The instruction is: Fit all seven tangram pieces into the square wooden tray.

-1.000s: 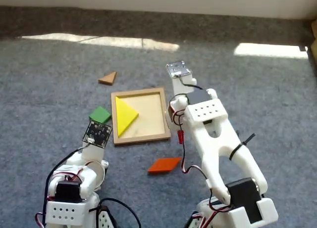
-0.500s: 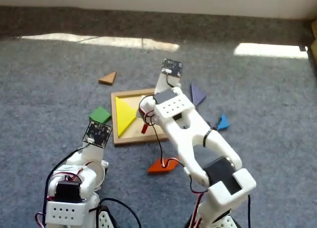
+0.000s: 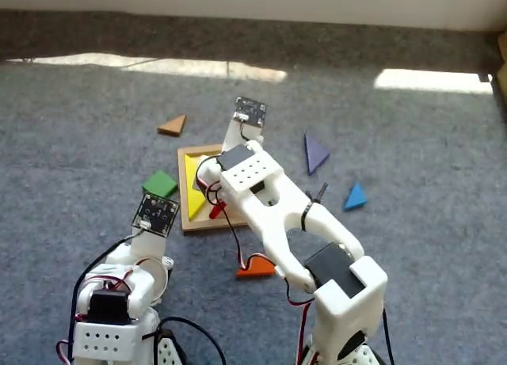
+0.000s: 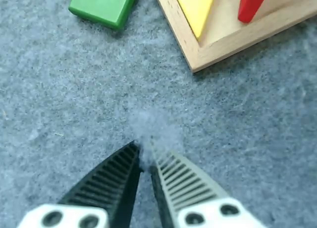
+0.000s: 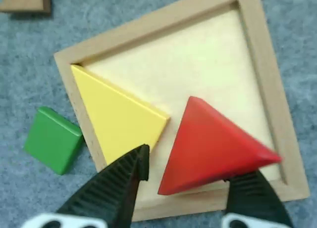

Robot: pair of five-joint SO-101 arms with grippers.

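Letting go of the red triangle (image 5: 208, 146), the right end effector (image 5: 190, 171) hangs over the bare half of the tray (image 5: 148, 27) — the yellow triangle (image 5: 116, 116) lies just beside. The left end effector (image 4: 146, 161), pinched together, sits outside the tray.

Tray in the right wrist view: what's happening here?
The right gripper is letting go of a red triangle, tilted, over the tray, beside the yellow triangle lying flat inside. The left gripper sits shut, low over the carpet near the tray's corner, holding nothing. The green square, brown triangle, purple triangle, blue triangle and orange piece lie outside on the carpet.
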